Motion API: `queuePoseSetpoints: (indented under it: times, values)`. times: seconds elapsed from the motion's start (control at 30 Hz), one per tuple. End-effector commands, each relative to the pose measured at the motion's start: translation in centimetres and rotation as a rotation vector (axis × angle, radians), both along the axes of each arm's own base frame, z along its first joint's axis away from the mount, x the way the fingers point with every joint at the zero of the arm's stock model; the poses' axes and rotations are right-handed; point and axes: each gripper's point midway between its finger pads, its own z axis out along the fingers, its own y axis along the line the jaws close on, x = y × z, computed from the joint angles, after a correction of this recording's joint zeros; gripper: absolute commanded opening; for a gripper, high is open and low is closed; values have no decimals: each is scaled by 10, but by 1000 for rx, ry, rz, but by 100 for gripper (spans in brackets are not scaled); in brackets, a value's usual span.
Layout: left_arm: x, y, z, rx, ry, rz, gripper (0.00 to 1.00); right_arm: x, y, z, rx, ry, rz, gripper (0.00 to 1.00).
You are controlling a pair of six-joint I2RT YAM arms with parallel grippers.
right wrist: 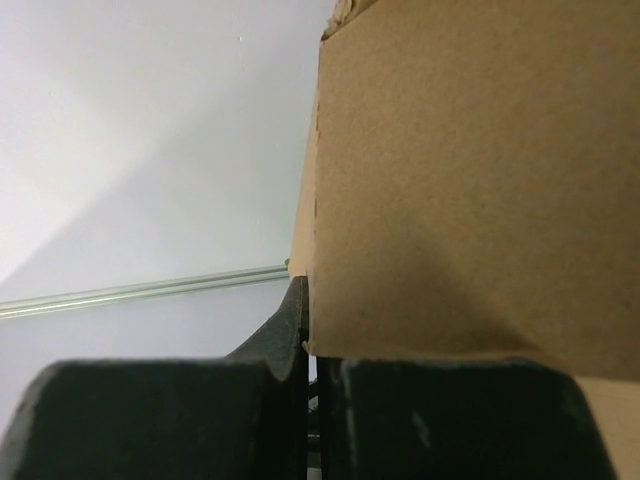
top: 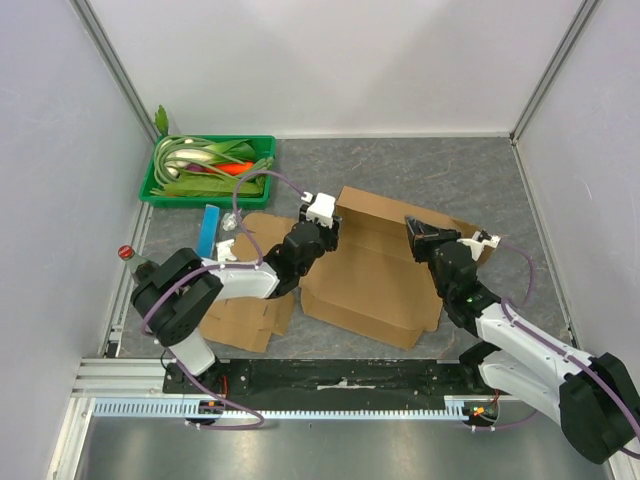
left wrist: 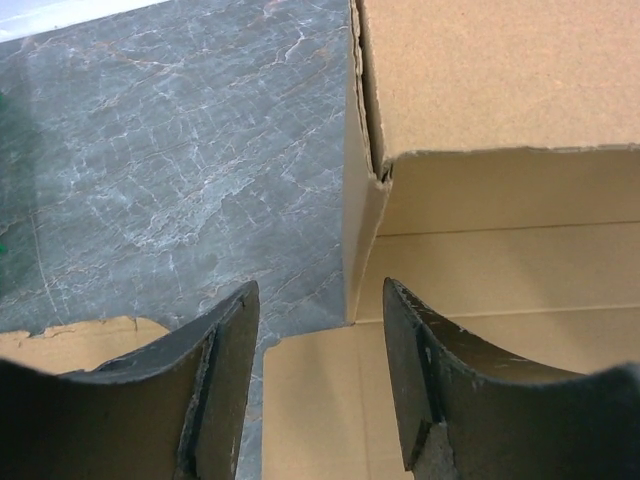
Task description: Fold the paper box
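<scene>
Enclosure: white walls (top: 350,60) on three sides, aluminium frame posts in the far corners.
Work surface: grey marbled table (top: 430,170).
Green tray (top: 150,192): far left corner of the table, filled with leafy and orange vegetables.
Blue item (top: 209,229): flat on the table just in front of the tray; type cannot be determined.
Red-capped bottle (top: 125,252): upright at the left edge of the table.
Flat cardboard sheet (top: 240,320): lies under the left arm, just beside the paper box.
Left gripper (left wrist: 320,290): jaws spread, nothing between them. It sits at the box's far-left corner. One finger (left wrist: 225,380) is over the table and the other over the box floor.
Paper box (top: 375,270): centre of the table between both arms, partly erected. The far wall stands upright and the front panels lie flat. The left wrist view shows a small tear at the corner edge.
Right gripper (top: 415,228): clamped on the box's right flap (right wrist: 470,180), which stands raised against the fingers.
</scene>
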Motion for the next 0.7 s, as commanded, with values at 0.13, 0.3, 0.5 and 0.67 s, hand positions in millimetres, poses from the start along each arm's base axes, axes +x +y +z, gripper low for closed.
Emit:
queuePoseSetpoints:
  times: [0.13, 0.3, 0.5, 0.67]
  values:
    - [37, -23, 10, -67, -19, 63, 54, 2, 3, -6, -49, 48, 16, 0]
    - [55, -14, -4, -37, -19, 167, 35, 1, 3, -9, -55, 62, 14, 0]
    - [48, -8, 2, -63, -27, 165, 27, 2, 5, -9, -56, 57, 19, 0]
    - [2, 6, 4, -157, 136, 111, 67, 0, 1, -5, -141, 15, 27, 3]
